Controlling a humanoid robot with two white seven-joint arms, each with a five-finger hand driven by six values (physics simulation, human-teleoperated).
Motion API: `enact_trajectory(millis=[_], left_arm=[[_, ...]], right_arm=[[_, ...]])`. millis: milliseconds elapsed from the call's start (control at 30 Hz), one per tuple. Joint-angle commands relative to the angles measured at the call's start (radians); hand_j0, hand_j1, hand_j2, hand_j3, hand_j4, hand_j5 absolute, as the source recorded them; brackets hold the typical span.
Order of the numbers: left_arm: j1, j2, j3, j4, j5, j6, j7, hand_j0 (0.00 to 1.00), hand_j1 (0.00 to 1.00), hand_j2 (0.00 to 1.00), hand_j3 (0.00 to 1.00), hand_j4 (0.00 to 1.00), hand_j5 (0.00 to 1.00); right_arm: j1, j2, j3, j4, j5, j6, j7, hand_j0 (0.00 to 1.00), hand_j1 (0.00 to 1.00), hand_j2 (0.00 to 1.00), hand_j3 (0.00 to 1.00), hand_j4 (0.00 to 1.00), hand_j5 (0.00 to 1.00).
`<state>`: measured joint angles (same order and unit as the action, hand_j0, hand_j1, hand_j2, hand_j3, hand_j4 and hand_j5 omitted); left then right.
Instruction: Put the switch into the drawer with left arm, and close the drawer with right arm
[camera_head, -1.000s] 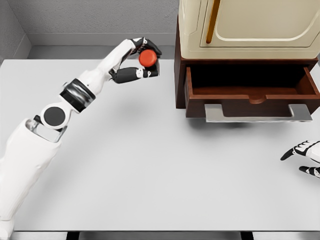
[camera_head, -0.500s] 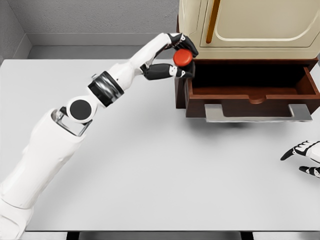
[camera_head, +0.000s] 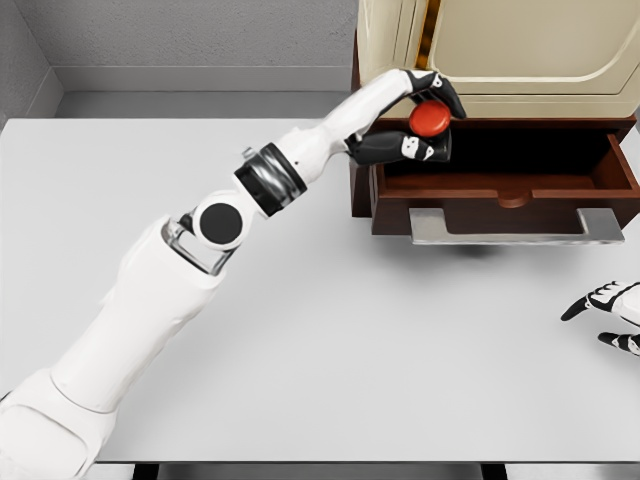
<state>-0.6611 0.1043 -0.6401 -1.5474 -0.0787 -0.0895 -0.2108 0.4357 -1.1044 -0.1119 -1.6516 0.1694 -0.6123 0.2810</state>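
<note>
Over the drawer (camera_head: 505, 170), at its left end, my left hand (camera_head: 425, 120) pinches the switch (camera_head: 431, 119) — seemingly clear of the cabinet. Right hand (camera_head: 612, 312) — fingers spread — rests well below the drawer.

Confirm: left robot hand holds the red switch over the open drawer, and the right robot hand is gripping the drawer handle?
Not quite. The head view shows the right robot hand resting low at the table's right edge, well clear of the handle. The rest holds: the left robot hand holds the red switch over the open drawer.

No legible text or markings anywhere
</note>
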Motion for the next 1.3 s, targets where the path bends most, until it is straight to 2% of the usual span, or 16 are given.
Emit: enact_trajectory(millis=[0, 133, 200, 333, 400, 467, 500, 533, 600, 633, 900, 1033, 1100, 1167, 1200, 1267], left_arm=[[-0.002, -0.037, -0.001, 0.018, -0.076, 0.000, 0.001, 0.43, 0.43, 0.43, 0.43, 0.43, 0.43], [-0.020, -0.055, -0.021, 0.036, -0.167, -0.001, 0.001, 0.43, 0.43, 0.43, 0.43, 0.43, 0.43], [-0.034, -0.061, -0.024, 0.052, -0.174, -0.001, 0.001, 0.43, 0.43, 0.43, 0.43, 0.43, 0.43], [-0.044, -0.075, -0.039, 0.053, -0.285, -0.001, 0.001, 0.43, 0.43, 0.43, 0.43, 0.43, 0.43], [-0.046, -0.075, -0.039, 0.053, -0.289, -0.001, 0.001, 0.44, 0.44, 0.44, 0.44, 0.44, 0.44], [-0.048, -0.072, -0.038, 0.059, -0.293, -0.003, 0.001, 0.54, 0.54, 0.54, 0.54, 0.54, 0.54], [-0.057, -0.068, -0.039, 0.064, -0.293, -0.001, 0.001, 0.73, 0.73, 0.73, 0.73, 0.73, 0.73], [-0.061, -0.066, -0.039, 0.069, -0.294, -0.001, 0.001, 0.81, 0.81, 0.81, 0.81, 0.81, 0.81], [-0.061, -0.069, -0.038, 0.067, -0.366, -0.007, 0.001, 0.86, 0.86, 0.86, 0.86, 0.86, 0.86], [-0.061, -0.067, -0.038, 0.067, -0.368, -0.009, 0.001, 0.92, 0.92, 0.92, 0.92, 0.92, 0.92], [-0.054, -0.067, -0.041, 0.052, -0.369, -0.015, 0.001, 0.94, 0.94, 0.94, 0.94, 0.94, 0.94], [-0.041, -0.055, -0.043, -0.026, -0.368, -0.125, 0.001, 0.94, 0.94, 0.94, 0.94, 0.94, 0.94], [-0.011, -0.014, -0.049, -0.106, -0.357, -0.208, -0.001, 1.00, 1.00, 1.00, 1.00, 1.00, 1.00], [0.025, 0.008, -0.041, -0.181, -0.349, -0.202, 0.002, 1.00, 1.00, 1.00, 1.00, 1.00, 1.00], [0.035, 0.032, -0.043, -0.215, -0.285, -0.197, 0.002, 1.00, 1.00, 1.00, 1.00, 1.00, 1.00], [0.031, 0.123, -0.061, -0.224, 0.013, -0.130, -0.001, 1.00, 1.00, 1.00, 1.00, 1.00, 1.00]], right_arm=[[0.000, -0.002, 0.000, -0.001, -0.007, 0.001, 0.000, 0.64, 0.64, 0.64, 0.64, 0.64, 0.64], [0.000, -0.002, 0.000, -0.001, -0.007, 0.001, 0.000, 0.64, 0.64, 0.64, 0.64, 0.64, 0.64], [0.000, -0.002, 0.000, -0.001, -0.007, 0.001, 0.000, 0.64, 0.64, 0.64, 0.64, 0.64, 0.64], [0.000, -0.002, 0.000, 0.001, -0.007, 0.001, 0.000, 0.64, 0.64, 0.64, 0.64, 0.64, 0.64], [0.000, 0.000, 0.000, 0.001, -0.007, 0.001, 0.000, 0.64, 0.64, 0.64, 0.64, 0.64, 0.64], [0.000, -0.002, 0.000, 0.001, -0.007, 0.001, 0.000, 0.64, 0.64, 0.64, 0.64, 0.64, 0.64], [-0.002, 0.000, 0.000, 0.001, -0.007, 0.001, 0.000, 0.64, 0.64, 0.64, 0.64, 0.64, 0.64], [0.000, -0.002, 0.000, 0.001, -0.007, 0.001, 0.000, 0.64, 0.64, 0.64, 0.64, 0.64, 0.64], [-0.002, 0.000, 0.000, 0.001, -0.007, 0.001, 0.000, 0.64, 0.64, 0.64, 0.64, 0.64, 0.64], [0.000, 0.000, 0.000, 0.001, -0.007, 0.001, 0.000, 0.64, 0.64, 0.64, 0.64, 0.64, 0.64], [0.000, 0.000, 0.000, 0.001, -0.007, 0.001, 0.000, 0.64, 0.64, 0.64, 0.64, 0.64, 0.64], [-0.002, 0.000, 0.000, 0.001, -0.007, 0.001, 0.000, 0.64, 0.64, 0.64, 0.64, 0.64, 0.64], [-0.002, 0.000, 0.000, 0.001, -0.007, 0.001, 0.000, 0.64, 0.64, 0.64, 0.64, 0.64, 0.64], [-0.002, 0.000, 0.000, 0.001, -0.007, 0.001, 0.000, 0.64, 0.64, 0.64, 0.64, 0.64, 0.64], [-0.002, 0.000, 0.000, 0.001, -0.007, 0.001, 0.000, 0.64, 0.64, 0.64, 0.64, 0.64, 0.64], [-0.002, 0.000, 0.000, 0.001, -0.007, 0.001, 0.000, 0.64, 0.64, 0.64, 0.64, 0.64, 0.64]])
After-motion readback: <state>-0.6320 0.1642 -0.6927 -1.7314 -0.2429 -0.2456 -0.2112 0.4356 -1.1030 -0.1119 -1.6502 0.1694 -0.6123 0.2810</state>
